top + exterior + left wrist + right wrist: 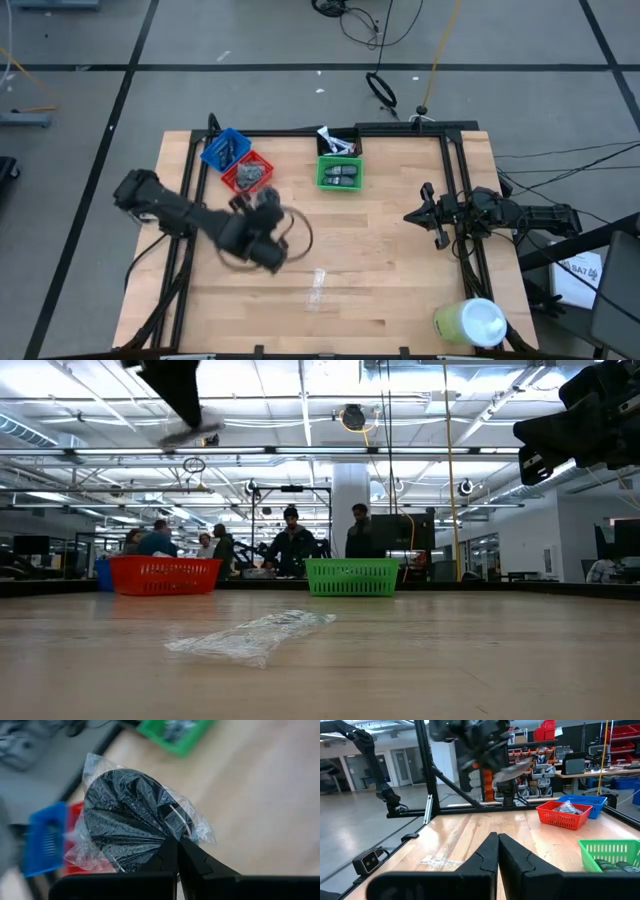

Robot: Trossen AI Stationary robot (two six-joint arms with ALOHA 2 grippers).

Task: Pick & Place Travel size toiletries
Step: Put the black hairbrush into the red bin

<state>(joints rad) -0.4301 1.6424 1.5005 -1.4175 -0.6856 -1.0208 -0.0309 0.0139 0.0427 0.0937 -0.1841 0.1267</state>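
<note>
My left gripper (177, 840) is shut on a dark grey round disc (127, 820) sealed in a clear crinkled wrapper. In the high view it (272, 238) hangs over the table's left half with the disc (296, 232), near the red basket (247, 175). The low view shows the disc (190, 432) high above the tabletop. The red basket holds grey pieces, and white tubes (335, 142) stick out of a black bin. My right gripper (497, 845) is shut and holds nothing. It (430, 215) waits above the table's right side. My left gripper pinches the wrapped disc at its rim (167, 832), between the tips of the two fingers (200, 865). The clear wrapper lies between the fingers and the disc. The disc is lifted clear of the table and stretches out ahead of the fingertips.
A blue basket (225, 150) stands beside the red one, and a green basket (340, 172) with dark pieces sits at the far middle. A clear wrapper scrap (317, 288) lies near the table's centre. A yellow-green cylinder (470, 322) stands at the near right corner. People stand behind the table (290, 540).
</note>
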